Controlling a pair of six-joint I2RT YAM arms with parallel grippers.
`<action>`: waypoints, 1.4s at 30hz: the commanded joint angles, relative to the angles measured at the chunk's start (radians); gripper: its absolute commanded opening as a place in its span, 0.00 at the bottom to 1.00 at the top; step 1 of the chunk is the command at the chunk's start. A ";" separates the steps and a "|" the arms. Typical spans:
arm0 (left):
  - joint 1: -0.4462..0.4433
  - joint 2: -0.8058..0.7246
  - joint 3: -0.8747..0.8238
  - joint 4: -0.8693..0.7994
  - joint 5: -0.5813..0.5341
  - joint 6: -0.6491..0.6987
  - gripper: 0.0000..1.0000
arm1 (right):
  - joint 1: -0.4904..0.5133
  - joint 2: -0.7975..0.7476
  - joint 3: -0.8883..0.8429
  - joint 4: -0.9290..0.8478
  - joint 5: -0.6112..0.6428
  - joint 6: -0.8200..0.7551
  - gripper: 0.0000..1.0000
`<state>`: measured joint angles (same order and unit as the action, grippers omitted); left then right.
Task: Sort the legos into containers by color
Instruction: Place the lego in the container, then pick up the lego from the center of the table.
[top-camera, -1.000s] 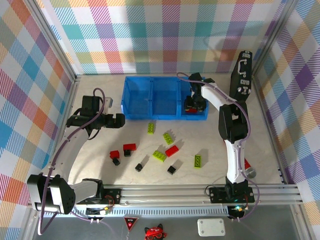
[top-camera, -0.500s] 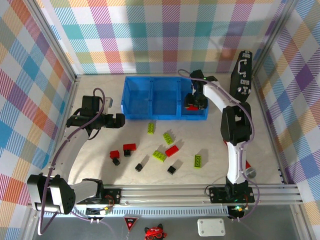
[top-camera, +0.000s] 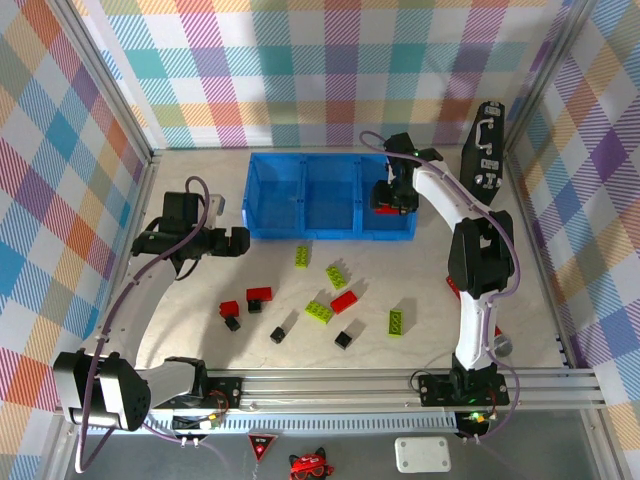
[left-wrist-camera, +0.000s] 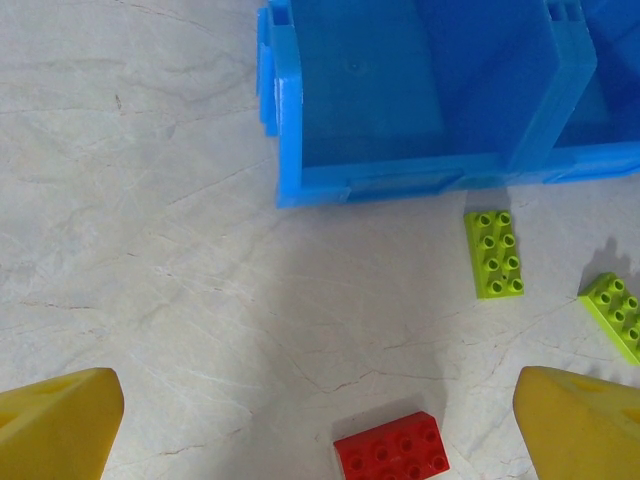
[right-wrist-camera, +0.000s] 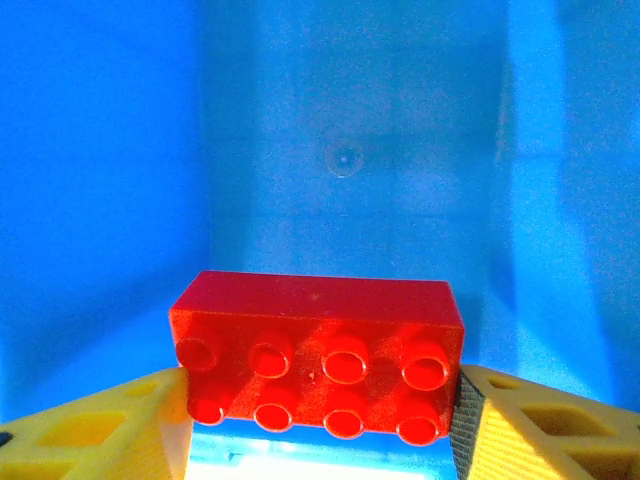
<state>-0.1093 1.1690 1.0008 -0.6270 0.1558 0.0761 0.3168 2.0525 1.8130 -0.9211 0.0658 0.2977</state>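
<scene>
**Legos (top-camera: 319, 311): one red brick held over the right-hand compartment**

I have the right claw (top-camera: 388, 205) hanging over the rightmost compartment (top-camera: 405, 234) of the blue bin (top-camera: 300, 234), at the far side of the bench (top-camera: 425, 270). Its jaws stand part-way apart and are closed on the short ends of a red brick (right-wrist-camera: 318, 355). In the right wrist view the brick touches both pads, studs toward the camera, with the compartment's bare blue floor beyond it. I judge this to be the drop step for one red piece: carried over the compartment, not yet let go.

The left claw (left-wrist-camera: 318, 425) is spread wide with nothing in it. It hovers above the bench just left of the bin's near left corner, with another red brick (left-wrist-camera: 392, 458) and two lime bricks (left-wrist-camera: 494, 253) in its wrist view.

The other pieces lie loose on the bench, near of the bin and apart from it: four lime, three red and four small black ones.

Next, I reckon the right jaws must open wider so the brick falls free. Then the claw should lift straight up, clear of the walls, before it goes for another loose brick.
</scene>
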 joint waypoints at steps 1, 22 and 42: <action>-0.006 -0.028 -0.017 -0.008 0.004 0.012 1.00 | -0.004 0.032 0.002 -0.002 -0.020 -0.005 0.66; -0.006 -0.032 -0.020 0.018 0.006 -0.048 1.00 | 0.006 -0.086 -0.040 -0.015 -0.049 0.030 0.72; -0.030 -0.026 -0.012 -0.052 -0.026 -0.299 0.95 | 0.012 -0.388 -0.392 0.084 -0.082 0.077 0.72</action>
<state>-0.1146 1.1580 1.0161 -0.6476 0.1211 -0.1486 0.3210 1.6962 1.4441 -0.8577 0.0090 0.3588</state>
